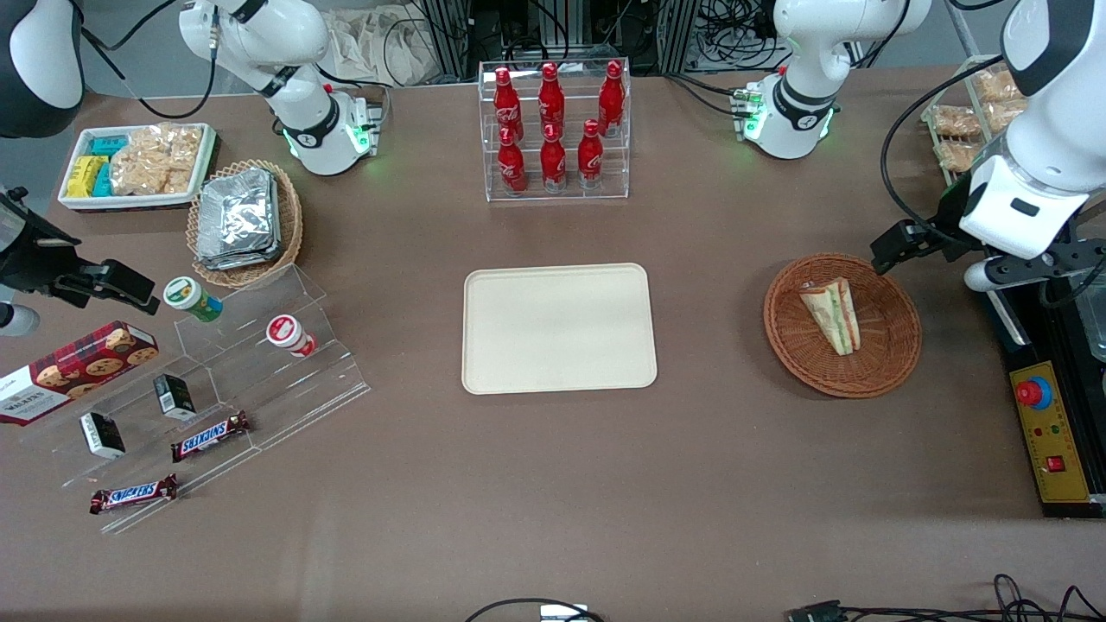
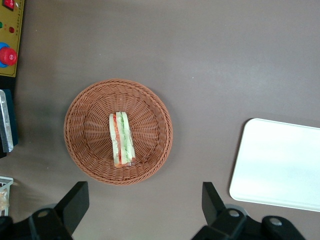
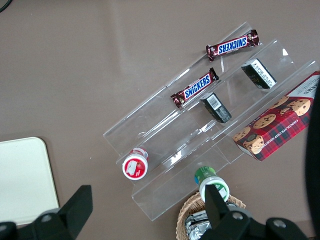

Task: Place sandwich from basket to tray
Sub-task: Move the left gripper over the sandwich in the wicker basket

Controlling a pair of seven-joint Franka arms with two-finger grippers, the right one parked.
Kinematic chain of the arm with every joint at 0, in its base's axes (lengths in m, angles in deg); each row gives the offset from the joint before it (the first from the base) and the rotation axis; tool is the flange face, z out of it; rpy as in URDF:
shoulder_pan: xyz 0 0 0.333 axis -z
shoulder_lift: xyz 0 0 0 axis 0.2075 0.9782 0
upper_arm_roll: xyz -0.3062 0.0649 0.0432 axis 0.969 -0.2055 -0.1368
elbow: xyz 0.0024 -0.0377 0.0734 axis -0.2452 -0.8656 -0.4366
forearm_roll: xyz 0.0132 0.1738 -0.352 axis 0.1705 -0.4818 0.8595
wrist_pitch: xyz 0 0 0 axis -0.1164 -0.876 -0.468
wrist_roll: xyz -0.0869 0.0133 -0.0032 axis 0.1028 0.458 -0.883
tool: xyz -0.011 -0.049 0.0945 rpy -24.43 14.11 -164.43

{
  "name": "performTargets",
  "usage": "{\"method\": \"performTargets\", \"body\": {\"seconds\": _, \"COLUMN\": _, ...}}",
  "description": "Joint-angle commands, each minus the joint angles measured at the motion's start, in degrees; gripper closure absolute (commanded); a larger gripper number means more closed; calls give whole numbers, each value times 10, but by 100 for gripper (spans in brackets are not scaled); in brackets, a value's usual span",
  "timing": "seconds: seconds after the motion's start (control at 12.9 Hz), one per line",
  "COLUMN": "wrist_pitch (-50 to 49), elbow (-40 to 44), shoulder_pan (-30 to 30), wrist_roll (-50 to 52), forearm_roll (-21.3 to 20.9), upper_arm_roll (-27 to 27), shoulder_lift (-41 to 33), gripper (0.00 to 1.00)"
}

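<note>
The gripper (image 2: 142, 202) hangs in the air above the table (image 1: 553, 484), high over the working arm's end, with its two black fingers (image 2: 75, 200) spread wide and nothing between them. In the front view the gripper (image 1: 899, 246) shows only as a dark shape under the white arm, at the rim of the basket on the side away from the front camera.

Below the gripper and just to one side of it lies the basket (image 2: 90, 155), round, shallow and woven in reddish brown; the wrist camera looks straight down into it, and it sits clear of the fingers, not touched by either. In the basket's middle lies the sandwich (image 2: 121, 139), a wedge of pale bread with green and orange-red layers showing along its edge. In the front view the sandwich (image 1: 831, 314) lies with its narrow end toward the front camera, resting on the basket (image 1: 881, 363) floor.

Farther from the gripper, toward the parked arm's end, the tray (image 1: 558, 327) lies flat on the table, cream-coloured and bare, well apart from the basket. Two rounded corners of the tray (image 2: 280, 165) also show in the wrist view.

A yellow control box (image 1: 1050, 432) with a red button sits at the table edge, near the gripper and nearer the front camera than it.
</note>
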Motion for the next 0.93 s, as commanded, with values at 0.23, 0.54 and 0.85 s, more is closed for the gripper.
{"method": "performTargets", "body": {"seconds": 0.23, "wrist_pitch": -38, "elbow": -5, "shoulder_pan": 2, "wrist_roll": -3, "forearm_roll": -3, "upper_arm_roll": -14, "shoulder_lift": -4, "gripper": 0}}
{"method": "performTargets", "body": {"seconds": 0.54, "wrist_pitch": 42, "elbow": -136, "shoulder_pan": 0, "wrist_roll": 3, "forearm_roll": 3, "upper_arm_roll": -60, "shoulder_lift": -23, "gripper": 0}}
{"method": "performTargets", "body": {"seconds": 0.85, "wrist_pitch": 237, "elbow": -309, "shoulder_pan": 0, "wrist_roll": 5, "forearm_roll": 4, "upper_arm_roll": -67, "shoulder_lift": -40, "gripper": 0}}
